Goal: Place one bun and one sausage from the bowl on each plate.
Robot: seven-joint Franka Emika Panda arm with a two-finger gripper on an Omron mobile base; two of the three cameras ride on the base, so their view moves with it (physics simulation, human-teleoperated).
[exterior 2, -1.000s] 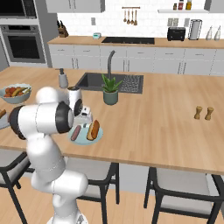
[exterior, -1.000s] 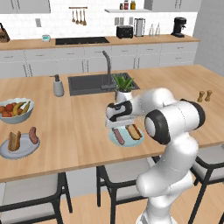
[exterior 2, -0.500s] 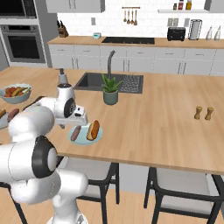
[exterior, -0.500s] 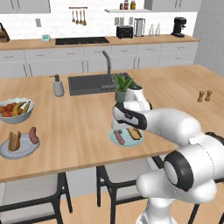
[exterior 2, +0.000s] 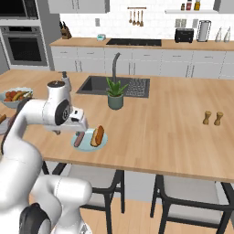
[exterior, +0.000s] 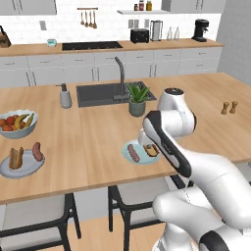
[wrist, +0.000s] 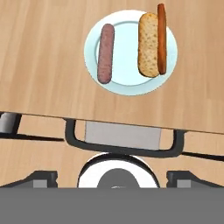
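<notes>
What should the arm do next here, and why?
Probably just lift the open, empty gripper up and away. The near plate already holds a sausage and a bun, and the far-left plate also carries one of each, so nothing seems left to move.

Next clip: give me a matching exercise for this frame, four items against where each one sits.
Things:
1. bun
2. potted plant
3. fruit bowl
4. soap dispenser

Places:
A. left of the sink
B. far left of the counter, behind a plate
C. on the near plate beside a sausage
D. just in front of the sink

Pairs: 1-C, 2-D, 3-B, 4-A
</notes>
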